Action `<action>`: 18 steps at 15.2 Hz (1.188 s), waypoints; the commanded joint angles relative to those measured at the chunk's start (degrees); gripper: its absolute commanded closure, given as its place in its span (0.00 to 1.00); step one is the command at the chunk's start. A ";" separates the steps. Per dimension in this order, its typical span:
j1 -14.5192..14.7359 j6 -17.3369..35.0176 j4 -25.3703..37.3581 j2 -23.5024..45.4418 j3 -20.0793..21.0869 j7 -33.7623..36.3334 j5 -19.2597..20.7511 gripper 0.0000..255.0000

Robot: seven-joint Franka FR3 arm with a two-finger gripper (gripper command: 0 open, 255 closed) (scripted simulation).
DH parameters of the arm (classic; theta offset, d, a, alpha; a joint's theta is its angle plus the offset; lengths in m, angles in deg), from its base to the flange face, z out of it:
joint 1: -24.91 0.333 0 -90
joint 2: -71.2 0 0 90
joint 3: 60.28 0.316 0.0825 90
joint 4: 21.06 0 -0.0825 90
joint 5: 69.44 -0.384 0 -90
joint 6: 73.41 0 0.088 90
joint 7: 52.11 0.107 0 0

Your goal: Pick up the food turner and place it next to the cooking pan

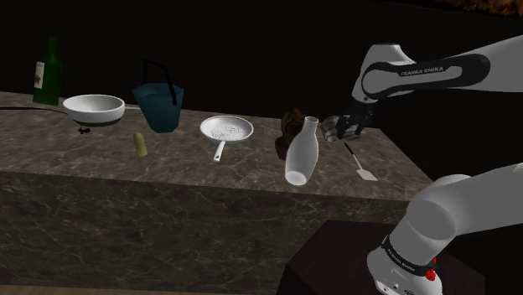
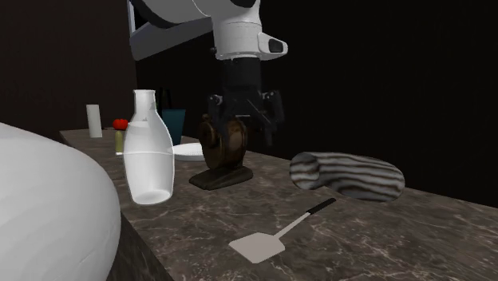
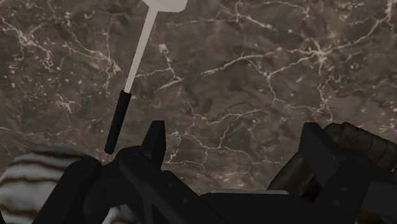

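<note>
Stone counter point(image 1: 193, 163), one turner point(image 2: 271, 239), apparently one pan point(image 1: 226, 129)

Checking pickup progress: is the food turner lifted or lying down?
Lying flat: the food turner rests on the counter; the open hand hangs clear of it.

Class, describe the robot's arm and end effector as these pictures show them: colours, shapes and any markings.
The arm has smooth, rounded white links joined by dark bands, one of them lettered FRANKA EMIKA. A small red spot sits on its lowest link. The end effector is all black and blocky, with two angular fingers.
</note>
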 commanded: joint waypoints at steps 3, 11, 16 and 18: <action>-4.03 5.87 -2.34 3.00 -3.19 3.48 0.72 0.00; -10.07 16.91 -6.00 9.73 -8.80 8.48 1.15 0.00; -9.79 21.83 -7.61 13.07 -9.64 8.16 0.99 0.00; -9.67 23.41 -8.04 14.23 -9.91 8.02 0.87 0.00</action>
